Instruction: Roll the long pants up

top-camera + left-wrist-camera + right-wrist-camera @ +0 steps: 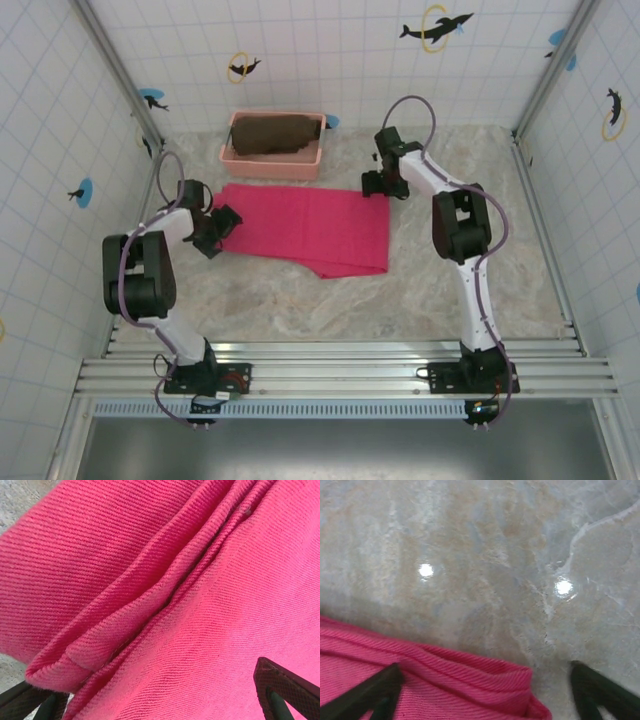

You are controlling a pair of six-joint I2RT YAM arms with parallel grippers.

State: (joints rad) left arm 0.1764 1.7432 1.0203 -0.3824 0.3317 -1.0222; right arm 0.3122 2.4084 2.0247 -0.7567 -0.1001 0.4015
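Top external view: the long pants (310, 230) lie folded flat at table centre, with the pink basket (270, 168) at their 12 o'clock. The left gripper (222, 230), fingers spread, straddles the 9 o'clock edge; the right gripper (377, 186), likewise spread, brackets the 1 o'clock corner. Risk: either pinch may catch only the upper layer, so the layers shear and the roll skews; the right may close on the table (495, 555) instead.

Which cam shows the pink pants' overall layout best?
Top external: the whole bright magenta-pink fabric pants lie folded flat on the marble-pattern table. Left wrist gives close-up layered folds; right wrist catches one corner.
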